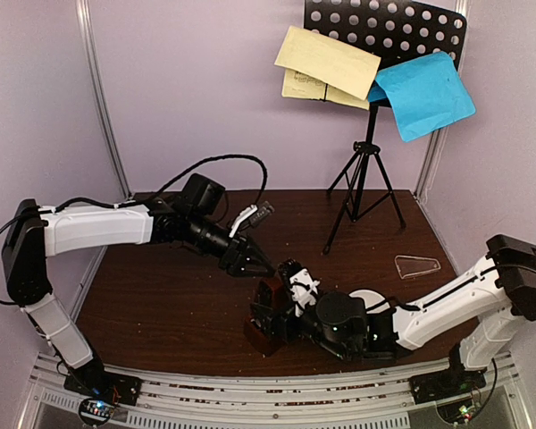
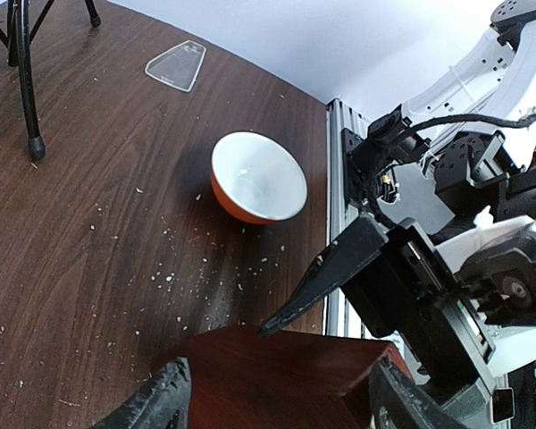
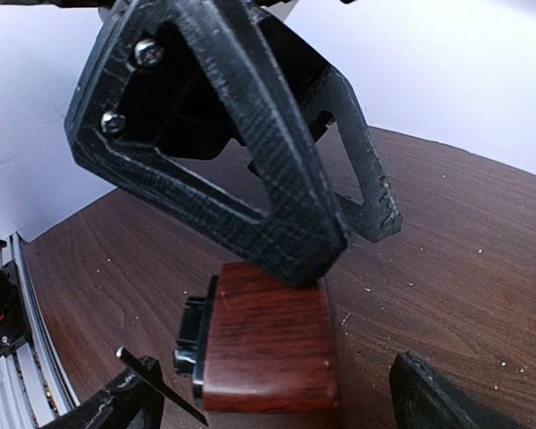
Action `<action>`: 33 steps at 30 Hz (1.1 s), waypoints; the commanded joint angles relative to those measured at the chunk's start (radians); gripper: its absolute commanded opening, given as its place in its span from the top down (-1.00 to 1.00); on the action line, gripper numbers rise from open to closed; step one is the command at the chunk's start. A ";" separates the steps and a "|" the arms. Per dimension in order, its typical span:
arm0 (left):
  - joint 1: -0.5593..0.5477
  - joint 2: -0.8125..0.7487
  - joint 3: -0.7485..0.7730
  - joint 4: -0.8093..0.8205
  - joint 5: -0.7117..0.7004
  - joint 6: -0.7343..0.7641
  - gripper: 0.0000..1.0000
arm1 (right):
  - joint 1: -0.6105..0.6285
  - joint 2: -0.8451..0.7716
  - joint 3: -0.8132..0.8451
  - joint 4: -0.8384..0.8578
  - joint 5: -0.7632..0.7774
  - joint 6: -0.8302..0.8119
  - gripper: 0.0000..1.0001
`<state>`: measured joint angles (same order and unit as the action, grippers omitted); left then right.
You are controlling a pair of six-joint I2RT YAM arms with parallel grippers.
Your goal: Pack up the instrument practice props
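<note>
Currently, the metronome (image 3: 268, 335) is sitting on the dark wooden surface (image 1: 161, 286) with its cover off and its pendulum side exposed. Both arms are meeting over it.

- The left gripper (image 2: 281, 400) is hanging directly above the metronome with fingers spread, one on each side of the top. From the right wrist view, one fingertip is touching the top edge.
- The right gripper (image 3: 281, 398) is facing the metronome with fingers spread, flanking it without pinching it.
- The bowl (image 2: 259, 179) is resting just beside the metronome.
- The clear cover (image 2: 176, 64) is lying flat beyond the bowl, well apart from the metronome.
- Crumbs (image 2: 170, 277) are lying scattered between the metronome and the bowl.
- The music stand (image 1: 366, 170) is standing well behind the metronome, carrying yellow sheets (image 1: 326, 61) and a blue sheet (image 1: 426, 94) on its desk.
</note>
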<state>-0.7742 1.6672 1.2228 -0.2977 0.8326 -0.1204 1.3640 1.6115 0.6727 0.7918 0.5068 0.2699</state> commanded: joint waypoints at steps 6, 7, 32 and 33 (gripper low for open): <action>-0.007 -0.012 0.016 -0.025 -0.052 0.024 -0.43 | 0.023 0.008 0.000 0.003 0.072 0.026 -0.66; -0.007 -0.013 0.017 -0.026 -0.047 0.023 -0.43 | 0.024 0.008 0.000 -0.002 0.074 0.027 -0.64; -0.008 -0.010 0.016 -0.031 -0.069 0.029 -0.43 | 0.073 -0.011 -0.053 0.043 0.143 0.029 -0.30; -0.009 -0.009 0.017 -0.031 -0.069 0.030 -0.43 | 0.074 -0.011 -0.056 0.046 0.147 0.029 -0.30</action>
<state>-0.7765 1.6608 1.2266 -0.3115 0.8108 -0.1131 1.4223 1.6112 0.6437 0.8158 0.6212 0.2947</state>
